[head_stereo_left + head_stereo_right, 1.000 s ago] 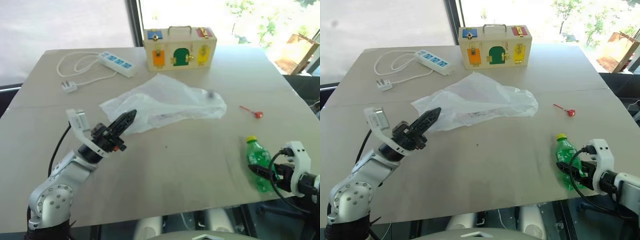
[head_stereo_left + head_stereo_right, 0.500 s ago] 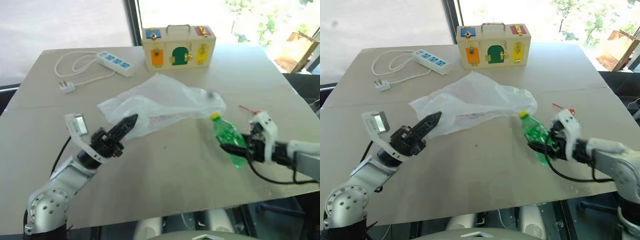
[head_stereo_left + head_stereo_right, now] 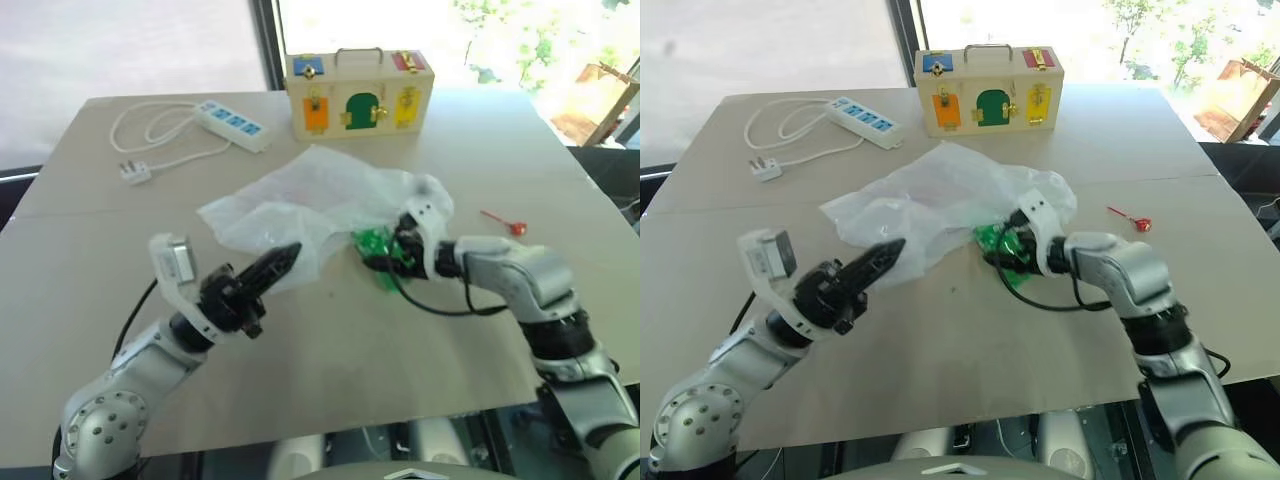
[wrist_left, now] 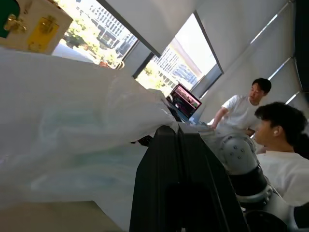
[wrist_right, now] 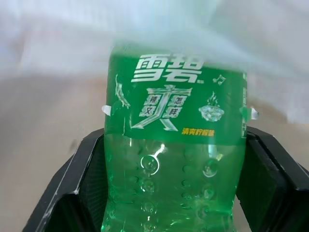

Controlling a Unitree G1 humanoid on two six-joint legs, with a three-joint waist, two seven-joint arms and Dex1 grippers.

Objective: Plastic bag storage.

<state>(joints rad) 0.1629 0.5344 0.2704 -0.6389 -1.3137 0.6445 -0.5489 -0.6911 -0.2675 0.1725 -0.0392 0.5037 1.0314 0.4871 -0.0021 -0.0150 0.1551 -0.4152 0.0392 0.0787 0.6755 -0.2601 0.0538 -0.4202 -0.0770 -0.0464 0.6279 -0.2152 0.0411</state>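
The plastic bag [image 3: 310, 195], whitish and crinkly, lies mid-table. My left gripper [image 3: 285, 256] is shut on its near edge; in the left wrist view the film [image 4: 72, 111] rises and gathers at my closed fingertips [image 4: 166, 145]. My right gripper [image 3: 385, 258] is shut on a green bottle [image 3: 376, 247], held lying toward the bag's right-hand side. In the right wrist view the bottle [image 5: 174, 159] sits between both fingers [image 5: 79, 179], and its upper end is veiled by the bag's film.
A wooden box [image 3: 358, 92] with coloured doors stands at the back. A white power strip [image 3: 232, 126] with its cord lies back left. A small red lollipop [image 3: 505, 224] lies on the table at the right. Two people [image 4: 270, 140] sit off to the right.
My right gripper carried the green bottle from the table's front right corner leftward and forward to the bag. My left gripper drew back and slightly right with the bag's edge.
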